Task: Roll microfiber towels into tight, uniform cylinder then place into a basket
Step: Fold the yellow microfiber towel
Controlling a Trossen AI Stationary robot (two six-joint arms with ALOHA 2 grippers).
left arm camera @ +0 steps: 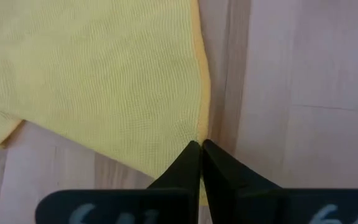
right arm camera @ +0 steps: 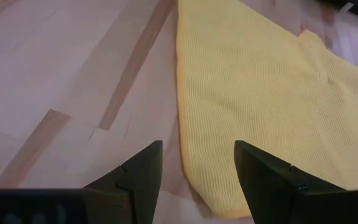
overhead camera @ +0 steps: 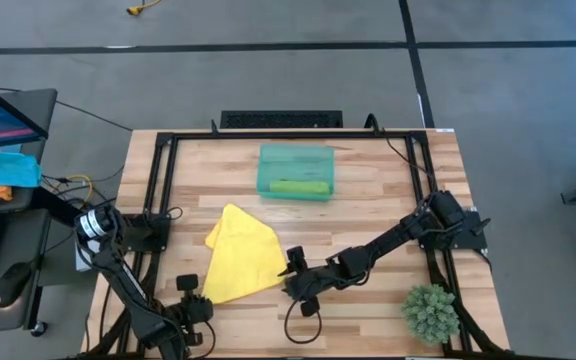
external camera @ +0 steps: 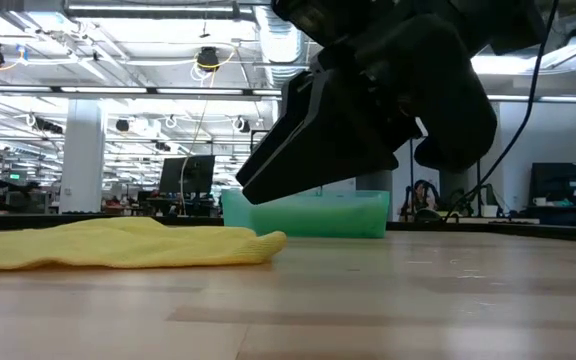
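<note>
Left pincer point(left arm camera: 199, 149) is clamped shut on the yellow towel's point(overhead camera: 243, 255) near corner on the desk point(overhead camera: 368, 215); right pincer point(right arm camera: 197, 165), fingers spread, hovers at the opposite corner, basket point(overhead camera: 296, 171) beyond

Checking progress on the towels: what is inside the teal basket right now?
Inside the basket lies one rolled lime green towel, along its near side in the high view. The rest looks bare through the translucent plastic; nothing can be seen under the roll. The yellow towel is on the table.
</note>
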